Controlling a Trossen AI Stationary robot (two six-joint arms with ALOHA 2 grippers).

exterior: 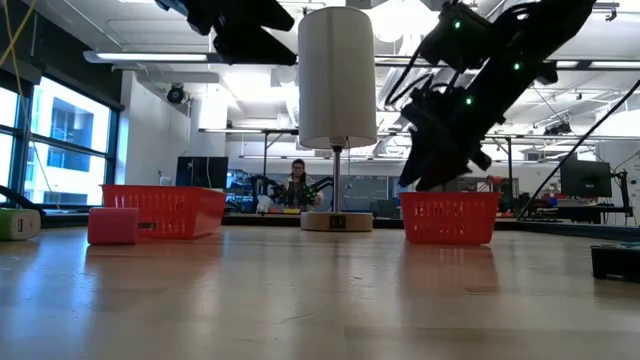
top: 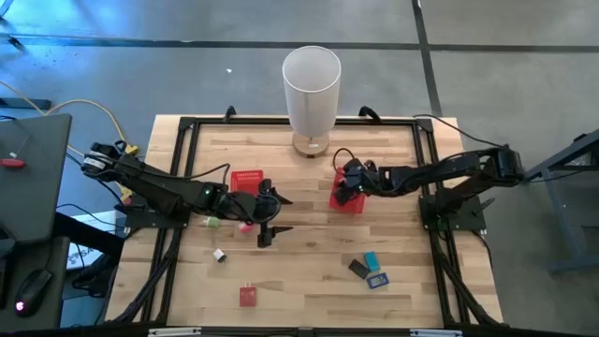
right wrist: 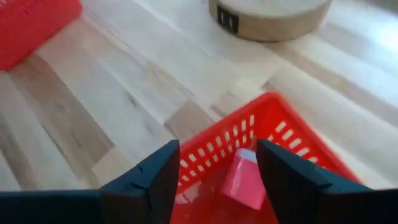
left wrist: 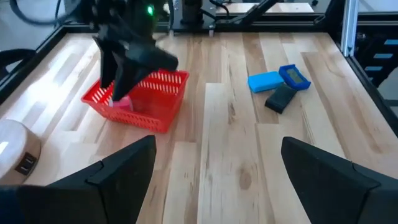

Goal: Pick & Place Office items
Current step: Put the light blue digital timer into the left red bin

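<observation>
**Pink item inside right basket, right gripper open above it**

A pink item [right wrist: 244, 177] is seen inside the right basket [right wrist: 283, 134], below and between the fingers of the right gripper [right wrist: 217, 171]. The fingers are spread apart and are not closed on it; whether the item rests on the basket floor cannot be told. In the high view the right gripper [top: 351, 183] is placed over that basket [top: 344, 200], right of the table's middle and near the base of the white cylinder [top: 311, 89].

The left gripper [top: 271, 213] is held above the table, just beside the left basket [top: 246, 180], with its fingers wide apart and nothing between them.

The other items are spread over the wooden table [top: 309, 271]. A green item [top: 212, 222] and a pink one [top: 245, 226] lie near the left gripper, and a white item [top: 219, 255] lies a little nearer the front edge. A red item [top: 247, 295] is found at the front. On the right side a teal item [top: 372, 259], a black item [top: 358, 269] and a blue item [top: 377, 280] are grouped close together.

A person [exterior: 298, 184] is visible in the room beyond the table in the low view.
</observation>
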